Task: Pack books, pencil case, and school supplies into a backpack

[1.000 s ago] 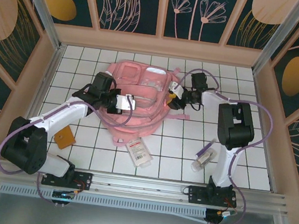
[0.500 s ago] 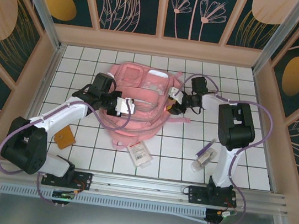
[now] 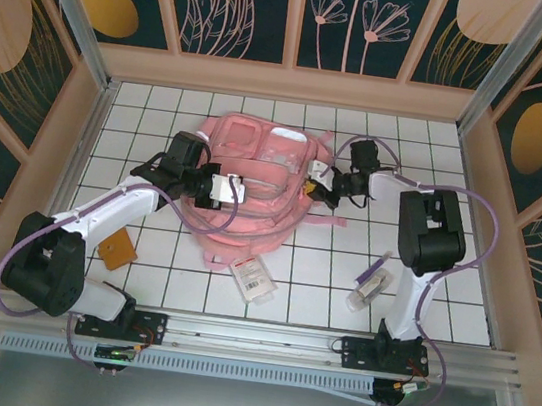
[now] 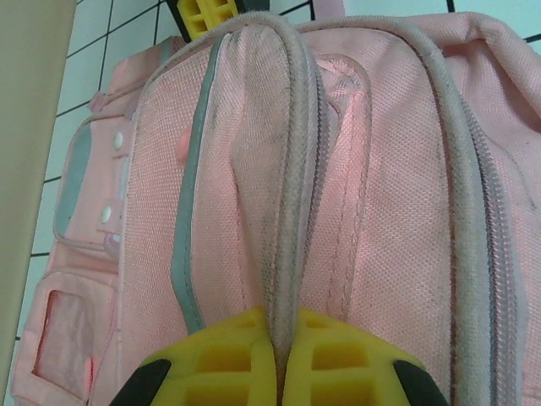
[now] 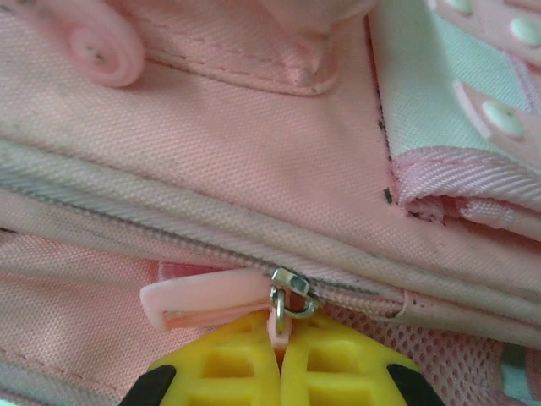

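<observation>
Backpack [image 3: 253, 185] sits centre-top of overhead frame; book [image 3: 116, 248] lower left, pencil case [image 3: 253, 277] bottom centre. L wrist view: left gripper [image 4: 279, 359] pinched tight on piped backpack seam, bottom centre. R wrist view: right gripper [image 5: 279, 355] clamped on zipper pull [image 5: 278, 321], bottom centre.

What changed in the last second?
The right fingers moved slightly toward the near edge along the backpack and closed on the zipper pull. The left fingers stayed clamped on the backpack. The book, pencil case, pen and tube did not move.
</observation>
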